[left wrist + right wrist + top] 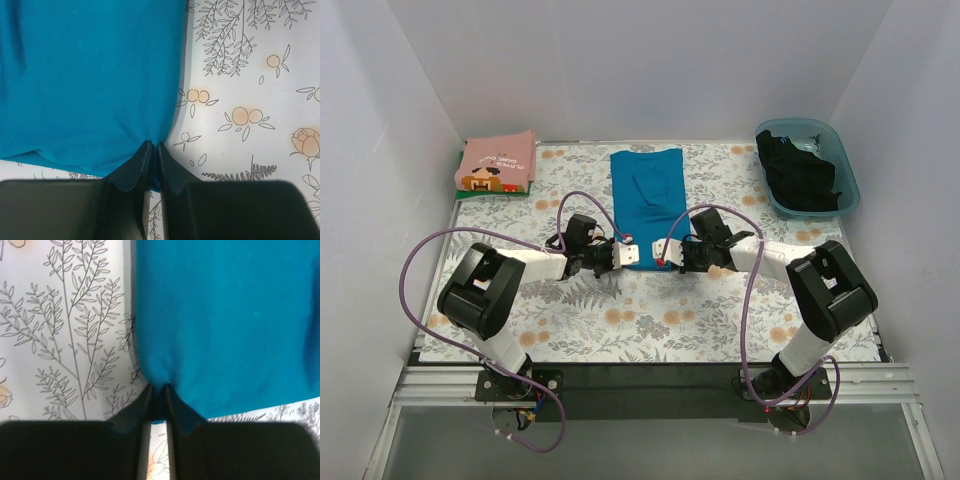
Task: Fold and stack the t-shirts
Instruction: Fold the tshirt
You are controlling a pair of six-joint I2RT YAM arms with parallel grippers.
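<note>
The teal-blue t-shirt (645,190) lies as a long narrow strip in the middle of the table. My left gripper (625,255) is shut on its near left corner, seen in the left wrist view (154,147) with teal cloth (90,75) pinched between the fingertips. My right gripper (665,252) is closing on the near right corner, and in the right wrist view (159,389) it pinches the teal cloth (225,315). The folded pink t-shirt (498,163) lies on a green one (492,192) at the back left. The black t-shirt (798,175) lies in the tub.
The translucent blue tub (850,190) stands at the back right. The floral table covering (620,320) spreads under everything. White walls close in the left, back and right sides.
</note>
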